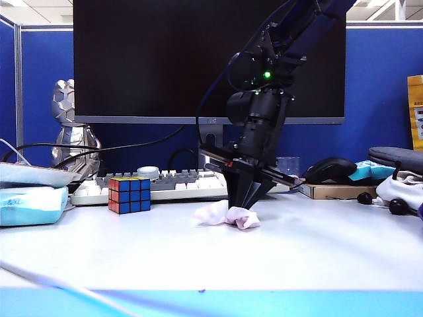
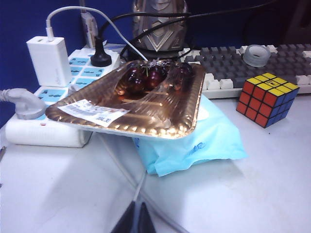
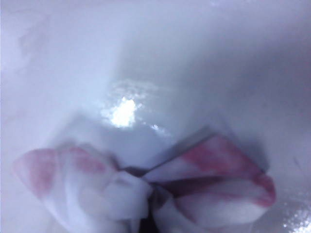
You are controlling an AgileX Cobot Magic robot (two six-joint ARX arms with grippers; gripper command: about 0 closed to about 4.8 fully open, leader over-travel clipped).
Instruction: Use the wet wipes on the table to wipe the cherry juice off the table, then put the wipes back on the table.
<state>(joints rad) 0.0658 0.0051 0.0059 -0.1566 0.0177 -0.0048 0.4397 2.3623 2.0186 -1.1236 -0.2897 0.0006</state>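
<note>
Right tool (image 1: 248, 206): clenched tight on the wet wipes (image 1: 228, 215), pointed down, pressing the wad onto the tabletop (image 1: 317, 251) just in front of the keyboard (image 1: 178, 181).
Left tool (image 2: 136, 221): parked low at the near left, tips pressed together on nothing, well apart from the action.
Wet wipes: bunched under the right tool, white with pink stains, resting on the tabletop near its middle.
Cherry juice: no clear smear made out on the surface; only pink tinges on the wad.
Risk: wad could slip from so narrow a pinch if dragged hard; stained folds could smear pink back onto wiped surface.
Right wrist view only: close, blurred look at the pink blotches in the wad (image 3: 146, 187).
Left wrist view only: cherries (image 2: 150, 77) on a gold tray (image 2: 146, 124) over a blue packet (image 2: 204, 143).
Exterior view only: whole arm above the wad, Rubik's cube (image 1: 129, 193) to its left.
</note>
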